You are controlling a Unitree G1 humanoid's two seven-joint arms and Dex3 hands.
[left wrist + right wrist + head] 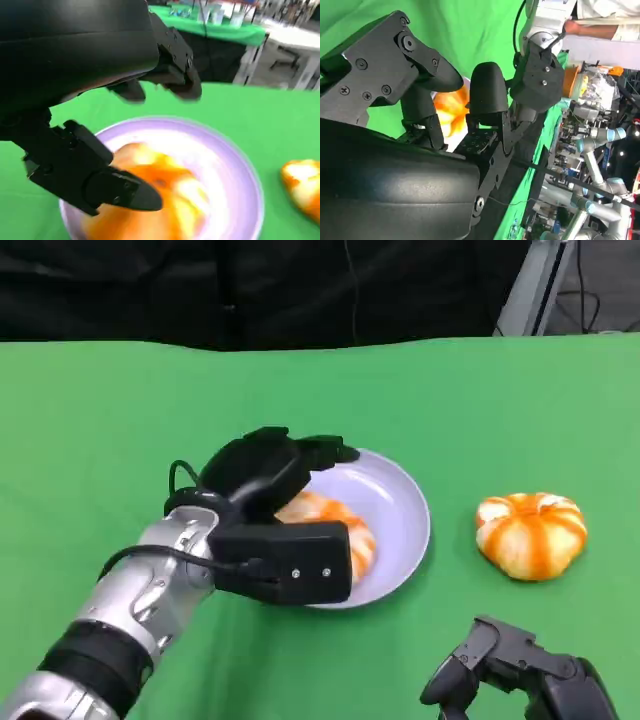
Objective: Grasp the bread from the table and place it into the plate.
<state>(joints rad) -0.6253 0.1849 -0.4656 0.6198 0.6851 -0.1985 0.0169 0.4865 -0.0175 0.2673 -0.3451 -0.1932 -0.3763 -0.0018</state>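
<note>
Bright, even light; left wrist view blurred.

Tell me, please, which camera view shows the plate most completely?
The head view: the plate appears sharp, though the left hand covers its near-left part. The left wrist view shows it blurred and cropped. The right wrist view hardly shows it.

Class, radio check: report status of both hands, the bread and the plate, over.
Left hand over plate, fingers apart above bread. That bread lies in plate. Right hand idle near table edge, grip unclear. Second bread on green table.
</note>
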